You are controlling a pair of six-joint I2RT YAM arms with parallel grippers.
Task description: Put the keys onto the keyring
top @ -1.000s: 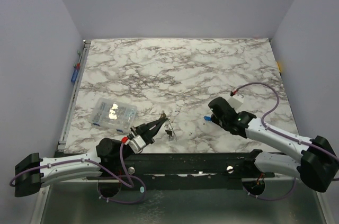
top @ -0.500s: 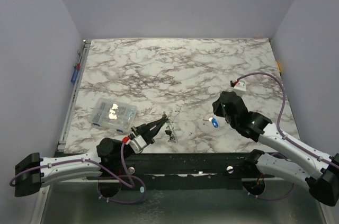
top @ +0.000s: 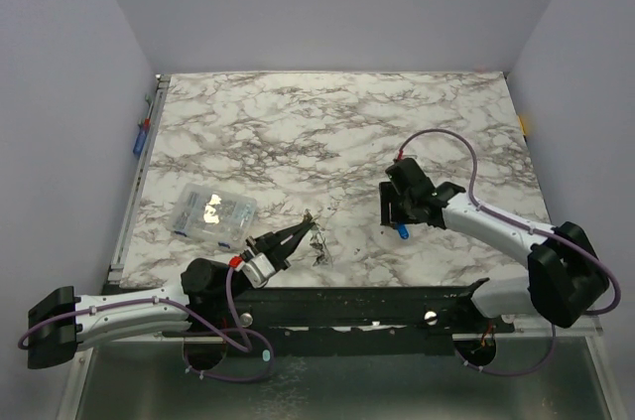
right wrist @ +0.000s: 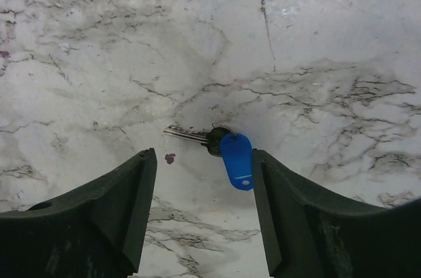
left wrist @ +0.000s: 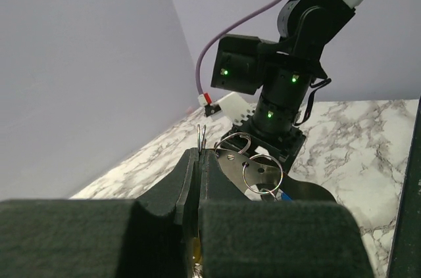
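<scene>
Pinching hard at the near left, the left gripper (top: 303, 224) has its dark padded fingers pressed flat together on the keyring (left wrist: 200, 135), a thin silvery wire whose two strands stick up from between the pads. A couple of small rings (left wrist: 262, 174) show just beyond its tip; whether they hang on the wire I cannot tell.

Further right, the right gripper (right wrist: 202, 160) hangs over the table (top: 298, 122) with its jaws spread wide and nothing in them. Directly below the gap lies one key (right wrist: 191, 135): a slim, bright metal blade with a dark head and a smooth, rounded blue tag (right wrist: 237, 160) of glossy plastic. It lies flat on the marble, a little past the fingertips, blade pointing towards one finger and tag angled towards the other. Its long axis thus runs across the gap, so the jaws would likely close along its length, not across it. The right arm is far nearer to it; the left is well apart.

Far left sits a clear plastic box (top: 211, 211).
</scene>
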